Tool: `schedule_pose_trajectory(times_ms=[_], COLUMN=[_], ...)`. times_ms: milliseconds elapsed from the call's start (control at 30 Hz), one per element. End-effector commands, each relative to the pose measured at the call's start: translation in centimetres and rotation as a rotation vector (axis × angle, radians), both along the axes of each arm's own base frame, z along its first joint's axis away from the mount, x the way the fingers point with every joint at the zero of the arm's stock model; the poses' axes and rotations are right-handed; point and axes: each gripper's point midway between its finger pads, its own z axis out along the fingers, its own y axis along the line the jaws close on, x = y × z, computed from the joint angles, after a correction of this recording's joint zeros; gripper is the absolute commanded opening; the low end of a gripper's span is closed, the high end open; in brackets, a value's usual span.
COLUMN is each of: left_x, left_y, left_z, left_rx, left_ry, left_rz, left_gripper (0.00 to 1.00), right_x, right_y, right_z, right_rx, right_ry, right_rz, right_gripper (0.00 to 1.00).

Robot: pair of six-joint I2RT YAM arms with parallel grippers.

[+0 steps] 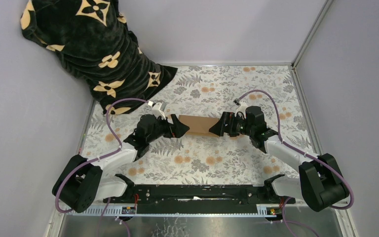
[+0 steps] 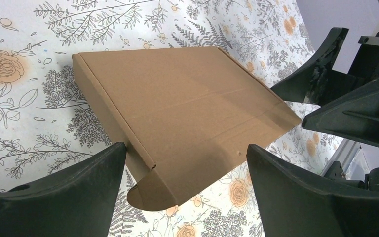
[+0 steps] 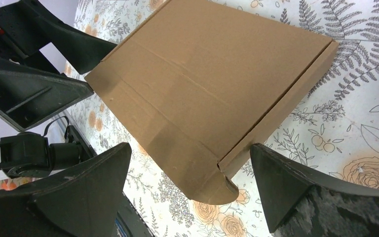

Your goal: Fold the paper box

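The box [image 1: 198, 125] is between the grippers above the middle of the table [image 1: 217, 163], its long axis running left to right and one end facing each arm. The left wrist view shows a rounded tab [image 2: 153, 195] sticking out loose at the near corner of the left end.

Risks, as I judge them:
- The cardboard is light, so a push from one side only may slide or spin it instead of bending a crease.
- A finger closing on the loose tab could crumple it or fold it the wrong way.
- The two arms face each other closely and could collide.

The left gripper [image 1: 180, 129] is spread wide around the left end. The right gripper [image 1: 216, 129] is equally wide at the right end. I cannot tell whether any finger touches the cardboard.
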Motion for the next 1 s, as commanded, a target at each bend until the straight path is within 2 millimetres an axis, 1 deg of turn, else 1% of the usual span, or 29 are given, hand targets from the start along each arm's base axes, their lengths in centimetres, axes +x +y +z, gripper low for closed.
schedule_pose_trajectory(times_ms=[0,333,500,967], left_x=[0.2,-0.2,-0.3,-0.8], left_y=[-0.7,-0.8,-0.8,-1.4], left_z=[2.3,3.3,3.5,4.9], left_rx=[-0.046,-0.067,-0.075,-0.102], left_ry=[-0.034,-0.034,-0.027,-0.008], left_rz=[-0.027,-0.035,-0.038,-0.066], left_gripper=[0.99,0.99,0.99,0.99], right_x=[0.4,0.2,0.1,-0.6], right_y=[0.7,0.9,0.9,0.9], right_z=[3.0,4.3,5.0,6.0], right_rx=[0.054,0.078,0.090,0.110], right_ry=[-0.056,-0.061,-0.067,-0.053], right_rz=[0.028,0.030,0.032,0.035], right_gripper=[1.00,1.00,1.00,1.00])
